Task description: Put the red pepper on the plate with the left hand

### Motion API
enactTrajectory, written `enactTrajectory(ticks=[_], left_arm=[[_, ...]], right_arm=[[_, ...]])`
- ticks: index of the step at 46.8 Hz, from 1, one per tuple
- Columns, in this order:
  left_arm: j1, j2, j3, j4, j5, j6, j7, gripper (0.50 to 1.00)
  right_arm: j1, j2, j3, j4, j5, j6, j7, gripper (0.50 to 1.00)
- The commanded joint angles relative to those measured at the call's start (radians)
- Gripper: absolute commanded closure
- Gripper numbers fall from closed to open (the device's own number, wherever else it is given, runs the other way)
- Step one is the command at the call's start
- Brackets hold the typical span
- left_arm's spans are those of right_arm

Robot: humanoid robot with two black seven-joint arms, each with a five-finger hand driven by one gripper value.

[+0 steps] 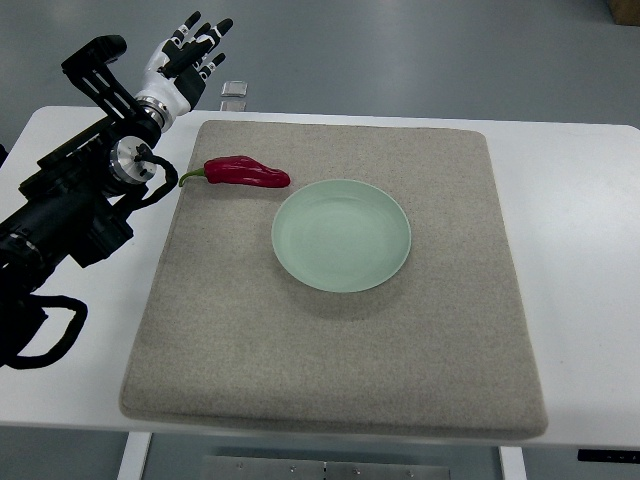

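Observation:
A dark red pepper point(246, 172) with a green stem lies on the grey mat point(330, 350), just left of and beyond the plate. The pale green plate point(341, 235) sits near the mat's middle with nothing on it. My left hand point(195, 48) is raised at the far left corner, beyond the table's back edge, its fingers spread and holding nothing. It is well apart from the pepper, up and to the left of it. The left arm point(80, 195) runs in from the left edge.
The white table point(580, 230) extends around the mat on all sides. A small clear object point(234, 93) stands at the table's far edge near my hand. Grey floor lies beyond.

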Motion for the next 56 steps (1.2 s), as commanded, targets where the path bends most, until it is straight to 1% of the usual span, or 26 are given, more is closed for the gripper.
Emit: enactTrajectory(ticks=[1, 38, 45, 56], left_arm=[[0.001, 0.000, 0.000, 0.000, 0.000, 0.000, 0.000, 0.508], [0.002, 0.003, 0.019, -0.006, 0.025, -0.001, -0.006, 0.514], [-0.004, 0.011, 0.019, -0.017, 0.135, -0.001, 0.000, 0.516], [-0.010, 0.030, 0.020, -0.083, 0.408, -0.005, 0.011, 0.521]], right_arm=[[0.000, 0.000, 0.000, 0.000, 0.000, 0.000, 0.000, 0.572], [0.000, 0.000, 0.000, 0.000, 0.000, 0.000, 0.000, 0.572], [0.000, 0.000, 0.000, 0.000, 0.000, 0.000, 0.000, 0.572], [-0.002, 0.000, 0.000, 0.000, 0.000, 0.000, 0.000, 0.572]])
